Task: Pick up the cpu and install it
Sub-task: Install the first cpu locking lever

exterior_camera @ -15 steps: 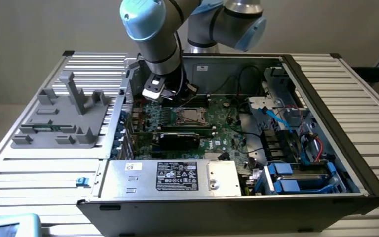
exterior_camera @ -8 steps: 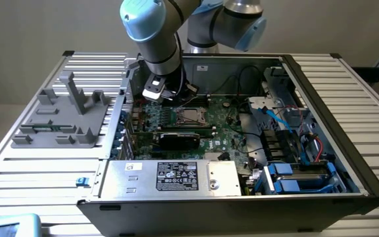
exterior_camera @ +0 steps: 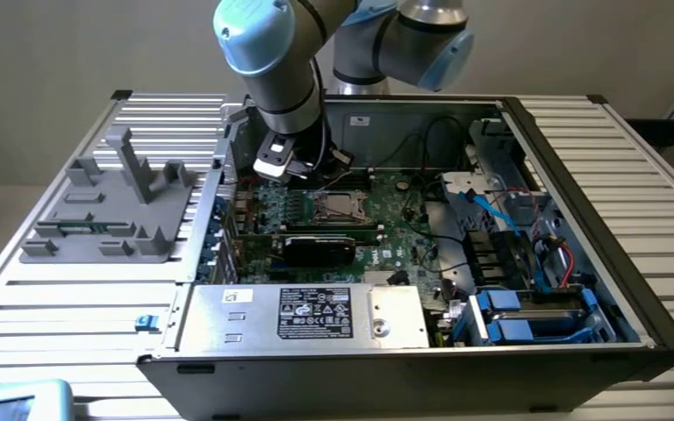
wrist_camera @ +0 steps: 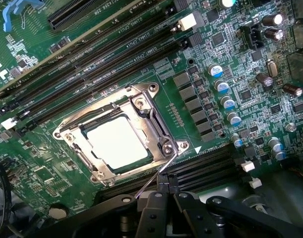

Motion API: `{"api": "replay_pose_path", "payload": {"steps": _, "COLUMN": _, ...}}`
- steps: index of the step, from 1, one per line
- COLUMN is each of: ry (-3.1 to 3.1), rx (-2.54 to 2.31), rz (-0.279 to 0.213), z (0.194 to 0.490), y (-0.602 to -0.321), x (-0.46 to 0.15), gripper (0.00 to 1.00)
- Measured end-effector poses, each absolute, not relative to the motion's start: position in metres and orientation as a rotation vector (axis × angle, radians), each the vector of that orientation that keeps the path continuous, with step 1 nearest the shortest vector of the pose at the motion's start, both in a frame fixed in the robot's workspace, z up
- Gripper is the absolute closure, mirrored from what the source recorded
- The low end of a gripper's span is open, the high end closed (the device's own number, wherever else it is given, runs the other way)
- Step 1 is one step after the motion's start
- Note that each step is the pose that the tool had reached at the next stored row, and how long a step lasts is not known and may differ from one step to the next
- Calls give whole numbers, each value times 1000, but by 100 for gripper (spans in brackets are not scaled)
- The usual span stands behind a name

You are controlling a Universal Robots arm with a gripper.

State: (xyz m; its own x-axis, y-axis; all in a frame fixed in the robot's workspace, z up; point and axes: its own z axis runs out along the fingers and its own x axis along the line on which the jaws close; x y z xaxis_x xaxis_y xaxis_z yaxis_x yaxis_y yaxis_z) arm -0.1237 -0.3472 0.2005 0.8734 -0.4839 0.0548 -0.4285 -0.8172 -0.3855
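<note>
The cpu [wrist_camera: 116, 141] lies flat in its socket on the green motherboard, its pale metal top showing through the silver retention frame [wrist_camera: 156, 111]. In the exterior view the cpu [exterior_camera: 340, 208] sits near the middle of the open computer case. My gripper [wrist_camera: 167, 191] is shut, with its black fingertips just beside the socket's corner. A thin wire socket lever [wrist_camera: 163, 168] runs from that corner down past the fingertips; it is not pinched. In the exterior view the gripper [exterior_camera: 296, 180] hangs low over the board, toward that view's left of the socket.
Black memory slots [wrist_camera: 106, 54] run beside the socket, and capacitors [wrist_camera: 225, 101] stand on its other side. A black card [exterior_camera: 319, 248] and a silver power supply box [exterior_camera: 302, 316] lie nearer the case front. A grey fixture [exterior_camera: 115, 206] stands outside the case.
</note>
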Motion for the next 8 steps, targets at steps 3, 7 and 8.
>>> {"api": "replay_pose_path", "payload": {"steps": 3, "ry": 677, "rx": -2678, "rz": -211, "z": 200, "y": -347, "x": -123, "gripper": 89}}
{"api": "replay_pose_path", "payload": {"steps": 7, "ry": 677, "rx": -2677, "rz": -211, "z": 199, "y": -347, "x": -121, "gripper": 89}}
{"api": "replay_pose_path", "payload": {"steps": 8, "ry": 677, "rx": -2677, "rz": -211, "z": 199, "y": -347, "x": -121, "gripper": 89}}
